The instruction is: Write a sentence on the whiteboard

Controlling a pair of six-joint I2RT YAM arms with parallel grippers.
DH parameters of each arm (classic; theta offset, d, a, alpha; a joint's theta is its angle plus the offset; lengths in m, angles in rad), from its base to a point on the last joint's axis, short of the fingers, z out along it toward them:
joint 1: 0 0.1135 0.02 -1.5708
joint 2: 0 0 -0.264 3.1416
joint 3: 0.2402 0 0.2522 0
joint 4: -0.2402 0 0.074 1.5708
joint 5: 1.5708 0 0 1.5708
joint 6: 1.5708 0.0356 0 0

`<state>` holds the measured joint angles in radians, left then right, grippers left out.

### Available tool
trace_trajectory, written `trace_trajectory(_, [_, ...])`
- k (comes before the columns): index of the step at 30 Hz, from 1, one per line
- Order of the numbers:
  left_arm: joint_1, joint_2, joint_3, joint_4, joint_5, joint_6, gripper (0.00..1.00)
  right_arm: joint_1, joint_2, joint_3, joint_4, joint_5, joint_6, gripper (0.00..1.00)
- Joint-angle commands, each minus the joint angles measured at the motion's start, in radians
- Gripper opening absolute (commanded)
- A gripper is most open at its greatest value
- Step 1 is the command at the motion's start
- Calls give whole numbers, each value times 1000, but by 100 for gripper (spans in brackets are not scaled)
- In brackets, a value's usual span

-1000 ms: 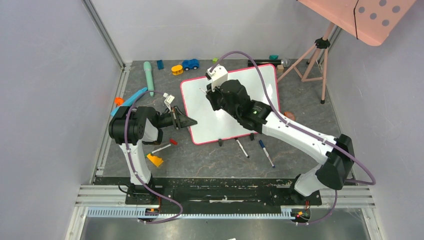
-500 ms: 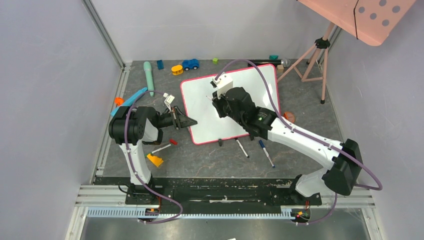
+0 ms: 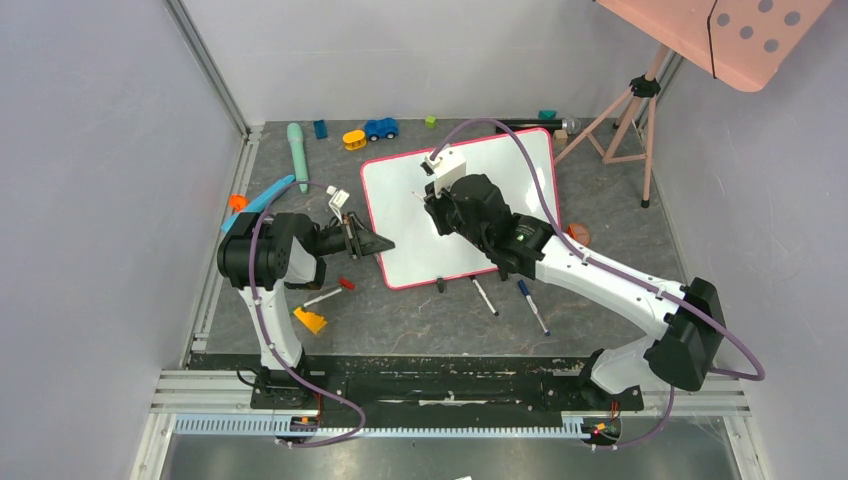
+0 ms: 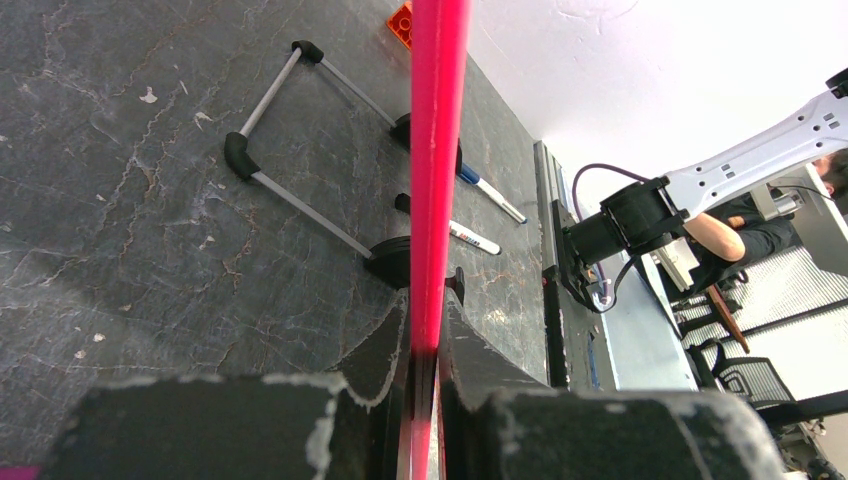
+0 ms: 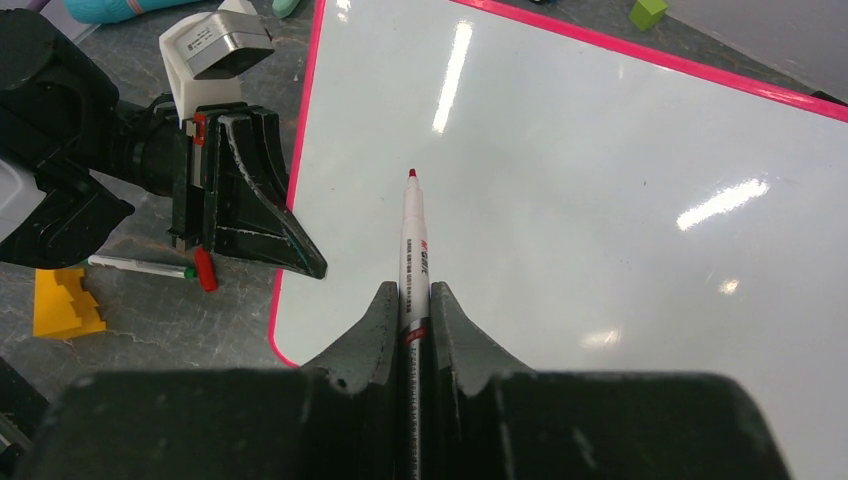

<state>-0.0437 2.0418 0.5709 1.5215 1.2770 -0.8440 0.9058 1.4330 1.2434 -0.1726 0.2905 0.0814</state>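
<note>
Left gripper (image 4: 424, 335) pinches the whiteboard (image 5: 600, 200) by its pink edge; right gripper (image 5: 415, 300) clamps a red marker (image 5: 414, 235), tip toward the board.

I had the top camera high above and behind the arm bases, looking down on the whole whiteboard (image 3: 400, 210) from well off. The left wrist camera sat hard against the whiteboard's left edge and looked edge-on along its red frame (image 4: 437, 150), across to the right arm (image 4: 760, 150). The right wrist camera hung close over the whiteboard's face, aimed past its own marker (image 5: 412, 240) towards that same left edge. There it caught the left gripper (image 5: 300, 258), which the top camera also showed at the whiteboard's left edge (image 3: 386, 243).
</note>
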Motion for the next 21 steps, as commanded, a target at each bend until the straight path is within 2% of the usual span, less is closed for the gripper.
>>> trace_trajectory(1, [-30,39,-23,35,28,68,2,1,-34,1,50,19,4,0])
trace_trajectory(12, [-28,38,-24,35,26,69,2,1,-25,14,66,25,-2,0])
trace_trajectory(21, [-29,38,-24,35,27,69,2,1,22,87,76,15,-18,0])
